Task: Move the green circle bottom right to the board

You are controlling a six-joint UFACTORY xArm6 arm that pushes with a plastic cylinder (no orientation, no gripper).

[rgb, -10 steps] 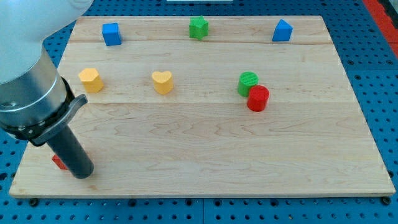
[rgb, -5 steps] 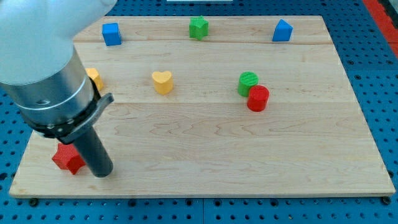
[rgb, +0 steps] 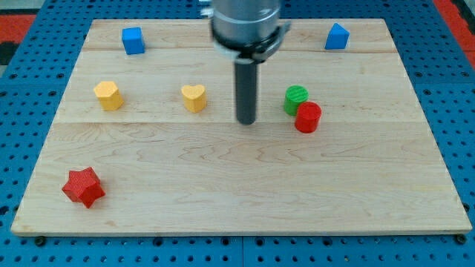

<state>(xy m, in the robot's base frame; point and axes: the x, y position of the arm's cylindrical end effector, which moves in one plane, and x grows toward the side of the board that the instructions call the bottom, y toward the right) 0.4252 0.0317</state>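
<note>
The green circle (rgb: 296, 99) stands right of the board's centre, touching a red cylinder (rgb: 308, 117) at its lower right. My tip (rgb: 246, 121) rests on the wooden board (rgb: 245, 185), a short way to the left of the green circle and slightly lower, not touching it. The rod rises straight up to the view's top and hides the green block that stood at the top centre.
A yellow heart (rgb: 194, 97) lies left of my tip. A yellow hexagon (rgb: 107, 95) is at mid left, a red star (rgb: 83, 186) at bottom left. Blue blocks stand at top left (rgb: 133, 40) and top right (rgb: 336, 36).
My tip has swept from the bottom left, beside the red star, up and right to just left of the green circle. No block has moved.
</note>
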